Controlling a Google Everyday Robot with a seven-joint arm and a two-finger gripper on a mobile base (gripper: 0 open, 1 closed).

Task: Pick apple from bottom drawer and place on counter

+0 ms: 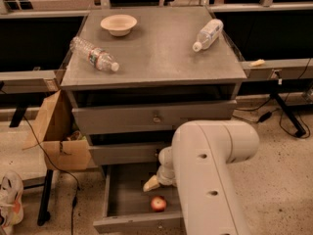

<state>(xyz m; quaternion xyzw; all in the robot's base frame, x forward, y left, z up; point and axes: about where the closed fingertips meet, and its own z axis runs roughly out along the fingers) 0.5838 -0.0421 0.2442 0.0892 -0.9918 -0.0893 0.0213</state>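
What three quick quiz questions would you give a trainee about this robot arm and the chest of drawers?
1. True or false: the apple lies on the counter.
2. How many bottles lie on the counter? A one, B two, C three.
3. Fill in: the gripper hangs over the open bottom drawer, close to the ____.
Key: 1 false, it lies in the bottom drawer; 2 B; 3 apple.
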